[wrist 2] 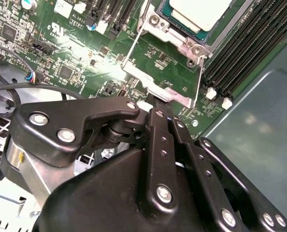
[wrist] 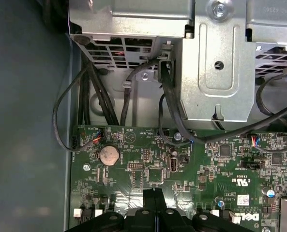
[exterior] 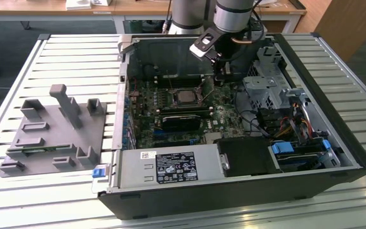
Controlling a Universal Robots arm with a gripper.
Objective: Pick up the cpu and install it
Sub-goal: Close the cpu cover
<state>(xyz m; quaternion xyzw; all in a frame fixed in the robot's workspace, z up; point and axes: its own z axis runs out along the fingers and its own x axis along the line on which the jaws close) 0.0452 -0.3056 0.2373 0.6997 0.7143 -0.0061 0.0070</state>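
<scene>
Slatted table (exterior: 62, 52), open computer case (exterior: 335, 157), cpu (wrist 2: 196, 12) seated on motherboard (wrist: 133, 154), hand (wrist: 155, 195) closed together beside metal frame (wrist 2: 153, 87)

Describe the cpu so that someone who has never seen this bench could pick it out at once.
Start at the open computer case on the slatted table and find its green motherboard. Near the board's middle a metal-framed socket holds the cpu. It is the only flat square with a pale silver-grey top, unlike the black block beside it.
</scene>
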